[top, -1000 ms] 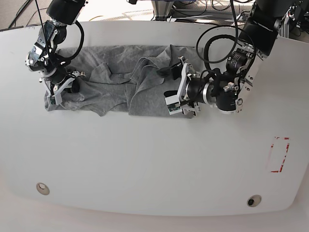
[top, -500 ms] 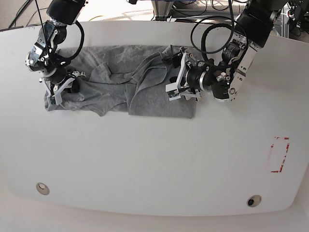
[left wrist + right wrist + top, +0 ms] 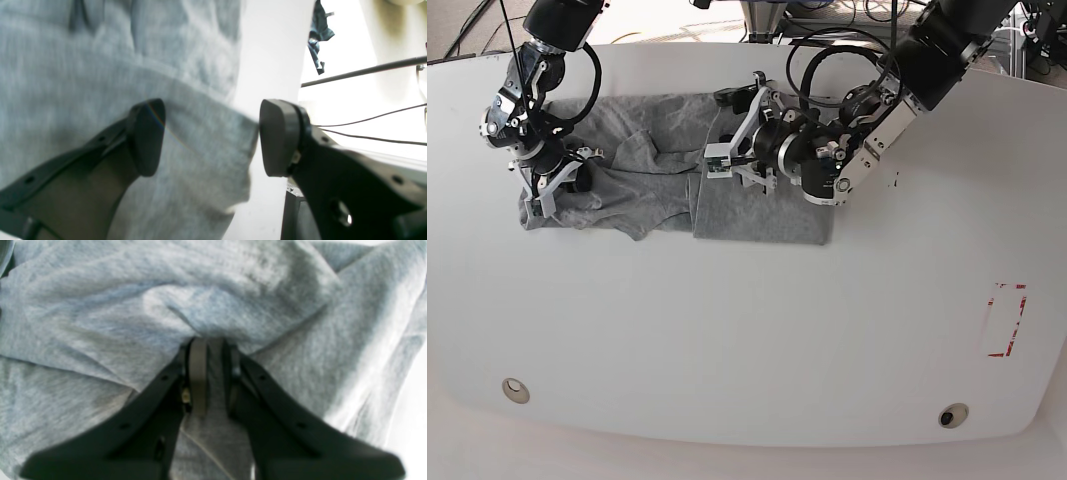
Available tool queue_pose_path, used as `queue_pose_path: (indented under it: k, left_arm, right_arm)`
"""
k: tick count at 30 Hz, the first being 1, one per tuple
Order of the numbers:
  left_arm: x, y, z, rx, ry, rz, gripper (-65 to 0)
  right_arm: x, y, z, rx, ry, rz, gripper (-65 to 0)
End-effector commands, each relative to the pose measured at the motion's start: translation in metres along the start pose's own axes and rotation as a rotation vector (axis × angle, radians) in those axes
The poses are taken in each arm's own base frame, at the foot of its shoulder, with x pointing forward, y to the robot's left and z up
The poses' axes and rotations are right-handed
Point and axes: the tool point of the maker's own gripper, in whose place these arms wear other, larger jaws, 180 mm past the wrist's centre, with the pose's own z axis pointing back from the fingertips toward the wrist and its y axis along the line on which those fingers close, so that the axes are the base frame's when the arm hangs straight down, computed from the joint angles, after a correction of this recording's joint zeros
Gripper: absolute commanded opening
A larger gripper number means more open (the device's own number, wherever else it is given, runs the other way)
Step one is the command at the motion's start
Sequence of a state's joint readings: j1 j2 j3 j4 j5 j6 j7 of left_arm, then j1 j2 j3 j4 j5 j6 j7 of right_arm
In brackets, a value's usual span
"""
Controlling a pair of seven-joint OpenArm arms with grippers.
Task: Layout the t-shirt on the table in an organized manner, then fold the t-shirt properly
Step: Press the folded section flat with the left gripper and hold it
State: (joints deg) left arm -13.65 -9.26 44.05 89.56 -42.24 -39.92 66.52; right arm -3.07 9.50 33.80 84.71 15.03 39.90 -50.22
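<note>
Currently the grey t-shirt [image 3: 657,175] lies crumpled along the far part of the white table [image 3: 747,330], stretched between the two arms. At one end, the right gripper [image 3: 211,350] has its jaws drawn narrow on a bunched fold of the t-shirt, fabric puckering just ahead of its tips. At the other end, the left gripper [image 3: 211,136] stands wide apart, gripping nothing; one finger [image 3: 146,133] sits over the cloth, the other is just beyond the shirt's folded edge, which lies between them.
</note>
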Motion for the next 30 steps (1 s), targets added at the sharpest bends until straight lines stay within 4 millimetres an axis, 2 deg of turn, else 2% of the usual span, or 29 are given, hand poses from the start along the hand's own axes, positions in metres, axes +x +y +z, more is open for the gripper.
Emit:
queue_pose_path:
  k: [1, 8, 12, 15, 16, 18, 25, 30]
  left_arm:
    - [0.032, -0.004, 0.005, -0.023, -0.079, -0.044, -24.6]
    - [0.071, -0.016, 0.006, -0.079, -0.171, -0.078, -24.6]
    - [0.079, -0.017, 0.009, -0.089, -0.196, -0.082, -24.7]
    - [0.089, -0.009, 0.023, -0.047, -0.245, -0.091, -24.7]
    - [0.090, 0.000, 0.033, -0.011, -0.274, -0.079, -24.7]
    - [0.084, 0.015, 0.050, 0.048, -0.305, -0.051, -24.7]
    - [0.028, 0.062, 0.086, 0.244, -0.296, 0.091, -24.7]
    - [0.001, 0.077, 0.098, 0.339, -0.290, 0.142, -25.7]
  right_arm:
    - [-0.009, -0.004, 0.002, -0.017, 0.055, 0.019, -57.1]
    - [-0.009, -0.004, 0.002, -0.017, 0.056, 0.018, -57.1]
    - [-0.009, -0.005, 0.002, -0.018, 0.056, 0.019, -57.1]
    - [-0.009, -0.005, 0.002, -0.018, 0.056, 0.019, -57.1]
    - [-0.009, -0.005, 0.002, -0.018, 0.056, 0.019, -57.1]
    - [-0.009, -0.005, 0.002, -0.018, 0.056, 0.019, -57.1]
    - [-0.008, -0.005, 0.002, -0.018, 0.055, 0.020, -57.1]
    - [-0.009, -0.005, 0.001, -0.017, 0.056, 0.018, -57.1]
